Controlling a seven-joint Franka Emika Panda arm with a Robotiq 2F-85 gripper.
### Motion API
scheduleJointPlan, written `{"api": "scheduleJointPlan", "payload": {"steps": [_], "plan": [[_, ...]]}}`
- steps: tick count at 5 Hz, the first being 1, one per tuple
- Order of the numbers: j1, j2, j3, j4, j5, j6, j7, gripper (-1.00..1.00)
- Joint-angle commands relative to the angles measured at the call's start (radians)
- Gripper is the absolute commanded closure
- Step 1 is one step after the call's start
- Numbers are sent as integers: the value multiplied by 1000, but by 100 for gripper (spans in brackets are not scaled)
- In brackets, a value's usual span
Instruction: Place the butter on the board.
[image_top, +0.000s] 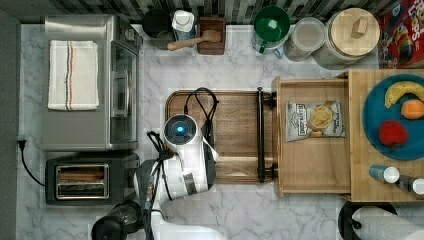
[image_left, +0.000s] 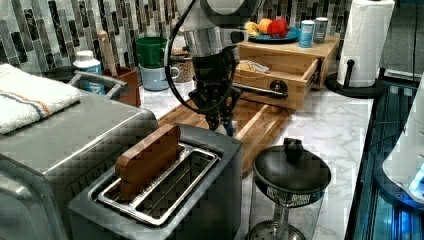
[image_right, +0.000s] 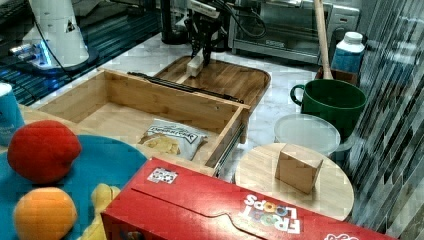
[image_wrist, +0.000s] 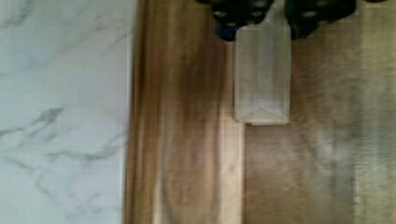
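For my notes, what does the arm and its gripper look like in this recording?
The arm has glossy white shells with grey metal bands at the joints and a round cap with a glowing blue light on top. Black cables loop loosely beside it. The gripper is black, and its fingers are black with small pale dots.

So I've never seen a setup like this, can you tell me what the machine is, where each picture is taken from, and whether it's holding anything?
It is a single robot arm on a marble kitchen counter. One picture looks straight down from above, two look from opposite sides, and one comes from a camera on the arm's wrist. The grasping part, the end effector, is over the dark board with its fingers either side of a pale stick of butter, whose lower end looks to be on the board. Around it are a toaster, a toaster oven with a towel on top, an open drawer with a chip bag, and a blue plate of fruit.
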Motion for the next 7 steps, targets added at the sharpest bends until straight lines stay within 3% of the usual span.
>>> {"api": "scheduleJointPlan", "payload": {"steps": [1, 4, 7], "plan": [[50, -47, 35, 80, -25, -42, 121, -100], [19, -59, 73, 118, -39, -86, 146, -100], [27, -59, 65, 118, -38, -86, 145, -100]]}}
